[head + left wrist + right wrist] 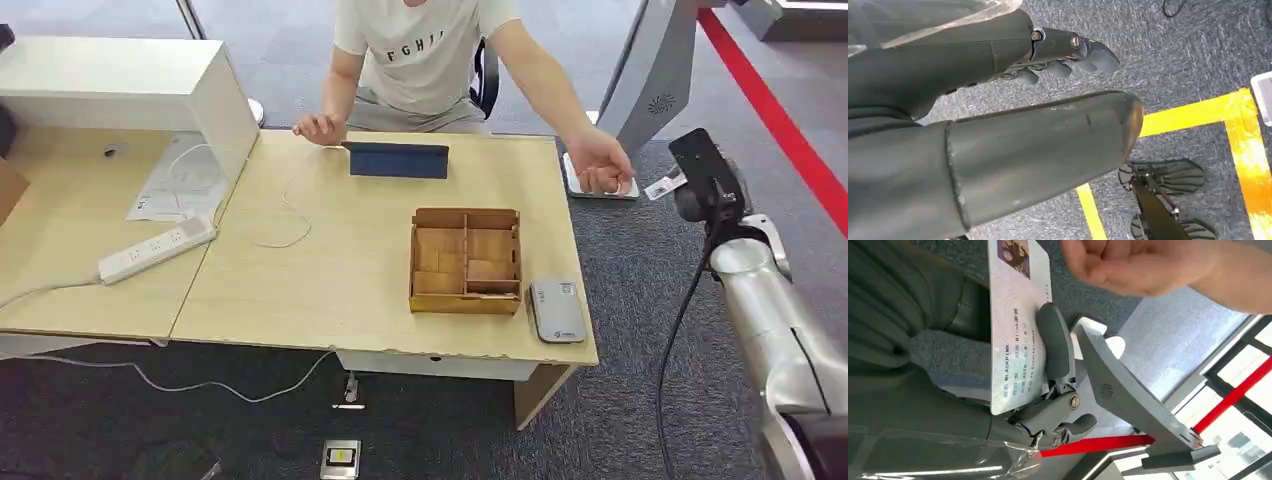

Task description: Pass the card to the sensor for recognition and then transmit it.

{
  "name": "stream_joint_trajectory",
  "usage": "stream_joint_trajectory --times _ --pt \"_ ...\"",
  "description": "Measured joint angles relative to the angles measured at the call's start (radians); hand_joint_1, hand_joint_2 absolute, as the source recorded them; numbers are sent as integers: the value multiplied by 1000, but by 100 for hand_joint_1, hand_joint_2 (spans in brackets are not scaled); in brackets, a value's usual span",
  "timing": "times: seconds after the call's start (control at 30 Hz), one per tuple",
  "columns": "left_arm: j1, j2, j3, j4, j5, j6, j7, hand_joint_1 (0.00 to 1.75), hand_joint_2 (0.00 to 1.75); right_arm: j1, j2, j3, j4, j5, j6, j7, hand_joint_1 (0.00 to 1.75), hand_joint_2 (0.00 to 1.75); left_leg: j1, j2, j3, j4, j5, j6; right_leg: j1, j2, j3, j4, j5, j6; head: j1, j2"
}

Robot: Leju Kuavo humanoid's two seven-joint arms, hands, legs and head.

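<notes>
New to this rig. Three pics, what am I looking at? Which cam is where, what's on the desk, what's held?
It is a humanoid robot with two silver arms and fingered hands. The wide picture is from its head, looking down at a desk. On the desk lie a wooden divided tray, a grey card reader, a dark tablet and a power strip. The other two pictures are from wrist cameras. The right hand holds a printed card near a person's hand. The left hand hangs above carpet, holding nothing.
</notes>
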Motion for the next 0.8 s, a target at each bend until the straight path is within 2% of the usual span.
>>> stream_joint_trajectory --times 0.43,0.8 --pt "0 0 0 0 2 3 -1 0 0 4 3 42 -11 11 -25 -25 175 175 0 0 0 0 0 0 0 0 0 0 0 0 0 0" --pt "6 1 0 0 6 9 -3 0 0 92 2 72 -35 -8 -65 -52 175 175 0 0 0 0 0 0 0 0 0 0 0 0 1 0"
